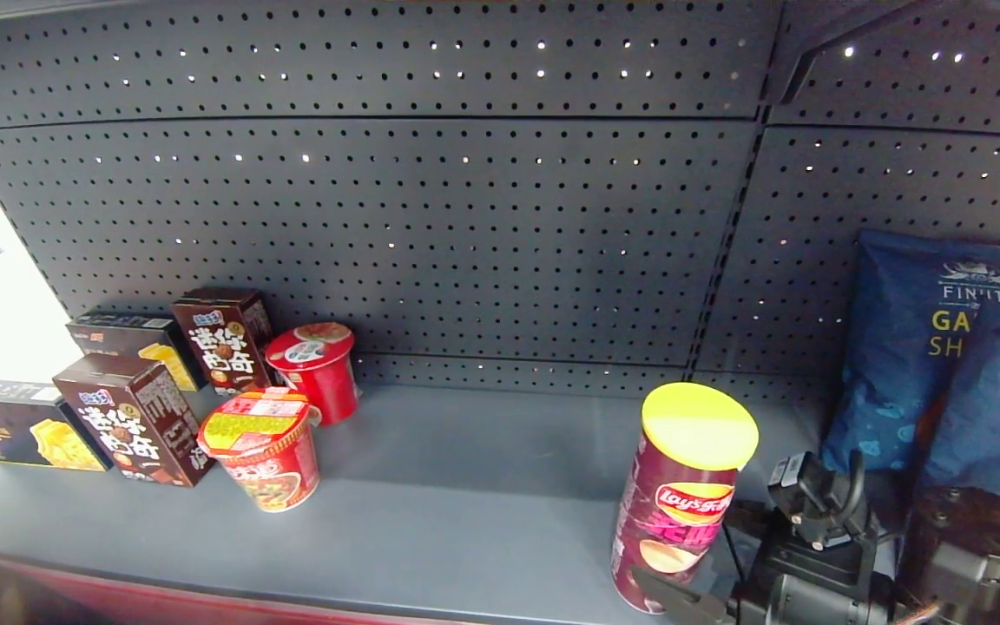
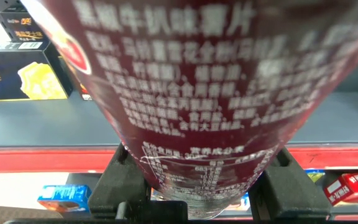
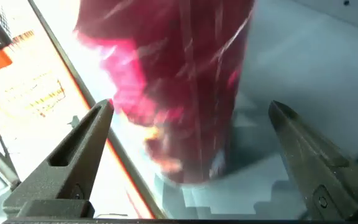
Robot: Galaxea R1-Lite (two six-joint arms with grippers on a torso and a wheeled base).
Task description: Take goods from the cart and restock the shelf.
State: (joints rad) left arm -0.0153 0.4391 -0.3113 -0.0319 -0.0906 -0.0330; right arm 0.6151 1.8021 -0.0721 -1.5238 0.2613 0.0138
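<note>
At the left, the left gripper (image 2: 204,165) pinches a dark-red printed tube (image 2: 210,81) (held just in front of the shelf's red front edge). On the dark grey metal shelf (image 1: 465,486) stand black-and-yellow cardboard boxes (image 1: 23,425), brown cardboard boxes (image 1: 131,417) and two red paper noodle cups (image 1: 270,447). Right of centre, a purple cardboard chip tube with a yellow plastic lid (image 1: 682,495) stands upright near the front edge. The right gripper (image 3: 191,109) is spread around it, with a gap at each finger. Blue foil bags (image 1: 925,347) lean against the back panel at the far right.

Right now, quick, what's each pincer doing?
Left pincer: closed on a dark can.
Right pincer: open, straddling the yellow-lid can on the shelf.
</note>
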